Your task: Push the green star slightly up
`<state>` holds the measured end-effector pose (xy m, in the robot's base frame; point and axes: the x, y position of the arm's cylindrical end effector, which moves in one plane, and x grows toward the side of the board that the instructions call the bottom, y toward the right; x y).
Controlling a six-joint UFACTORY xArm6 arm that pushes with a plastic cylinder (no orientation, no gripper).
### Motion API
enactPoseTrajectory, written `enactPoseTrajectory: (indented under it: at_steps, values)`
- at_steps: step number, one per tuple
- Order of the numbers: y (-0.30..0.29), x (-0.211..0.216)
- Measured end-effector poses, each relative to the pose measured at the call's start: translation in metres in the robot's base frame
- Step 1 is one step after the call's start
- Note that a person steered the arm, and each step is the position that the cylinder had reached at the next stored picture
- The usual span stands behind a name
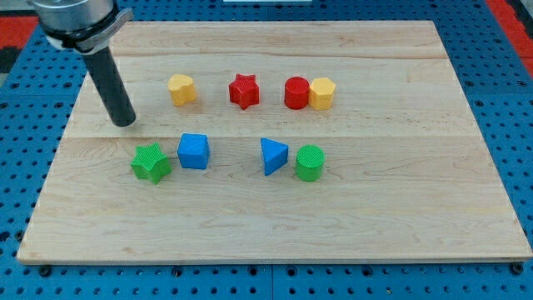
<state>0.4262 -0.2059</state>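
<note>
My tip (125, 122) is positioned on the tabletop (400, 217) at the view's left, above and just left of the green star (151, 162), not touching it. No hand is fitted. The blue cube (194, 151) is located just right of the star.

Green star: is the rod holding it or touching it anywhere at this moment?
Nothing is held. My tip rests on the board above and left of the green star, apart from it.

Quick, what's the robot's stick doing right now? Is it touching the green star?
My tip: holding nothing, touching no block; it sits just above the green star, toward the view's top-left, with a gap between.
</note>
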Motion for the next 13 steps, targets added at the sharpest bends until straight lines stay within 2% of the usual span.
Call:
enactPoseTrajectory:
  at_steps: [2,6,8,12,13]
  values:
    - [-0.002,0.06]
    - [0.002,0.115]
    - [0.043,0.115]
    - [0.042,0.085]
    - [0.018,0.085]
